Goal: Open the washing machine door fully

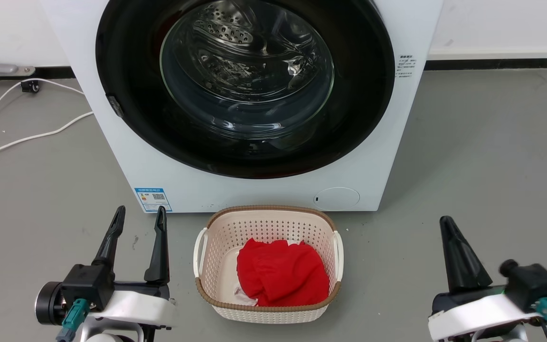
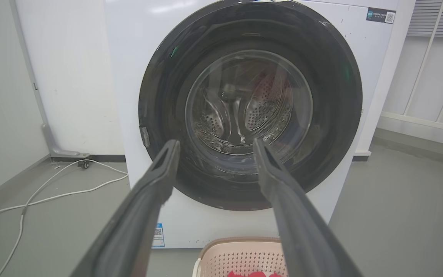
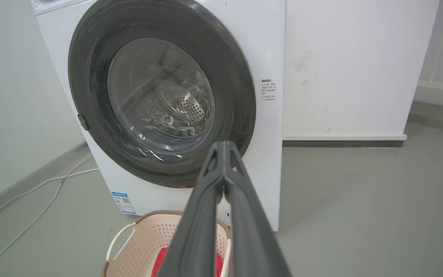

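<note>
The white washing machine [image 1: 387, 156] stands straight ahead on the grey floor. Its washing machine door [image 1: 126, 118], a glossy black disc with a clear glass bowl, lies flat against the front, shut; the door [image 2: 337, 115] [image 3: 90, 57] shows the same way in both wrist views. A small latch tab [image 1: 115, 106] sits on its left rim. My left gripper [image 1: 139, 214] is open at the lower left, well short of the machine, with nothing between its fingers. My right gripper [image 1: 447, 225] is shut at the lower right, tips touching, holding nothing.
A cream perforated basket [image 1: 216, 228] holding red cloth [image 1: 280, 275] sits on the floor between my grippers, just before the machine. White cables [image 1: 26, 137] trail on the floor at the left. White walls stand behind the machine.
</note>
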